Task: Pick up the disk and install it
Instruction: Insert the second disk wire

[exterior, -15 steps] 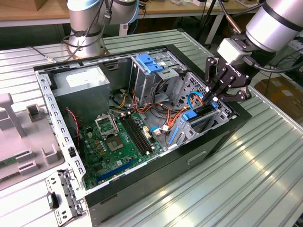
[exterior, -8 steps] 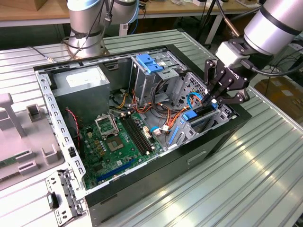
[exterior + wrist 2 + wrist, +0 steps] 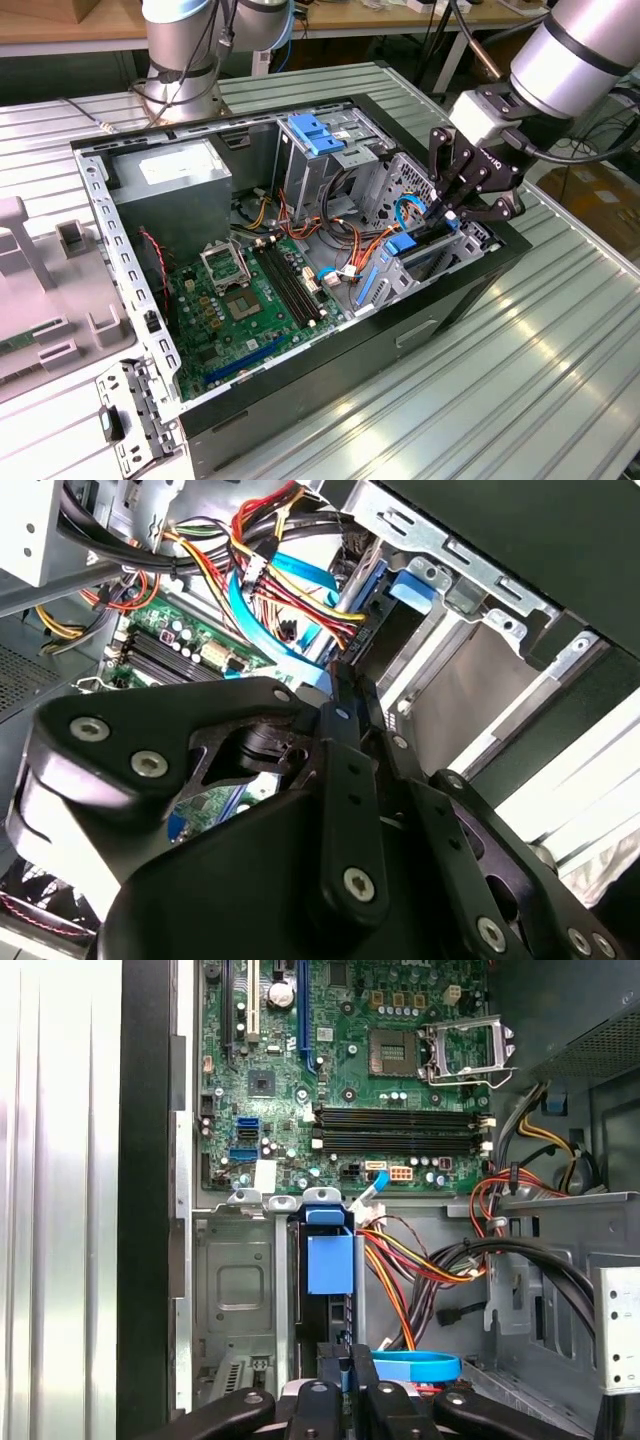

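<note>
The disk [image 3: 428, 256] stands on edge in the drive bay at the front corner of the open computer case [image 3: 300, 400], on the exterior view's right. In the first wrist view the disk [image 3: 330, 1262] shows a dark body between bright blue rails with a blue tab. My gripper [image 3: 447, 212] hangs over the bay. Its fingers are shut together at the disk's near end in both wrist views [image 3: 347, 1365] [image 3: 345, 675], with a thin sliver of blue between the tips. The contact itself is hidden behind the fingers.
Red, yellow and orange cables [image 3: 420, 1260] and a blue flat cable [image 3: 415, 1367] run right beside the bay. The motherboard [image 3: 245, 300] lies on the case floor, the power supply [image 3: 170, 185] at the back. A blue-topped drive cage [image 3: 315, 135] stands nearby. A grey plastic tray [image 3: 40, 300] lies outside the case.
</note>
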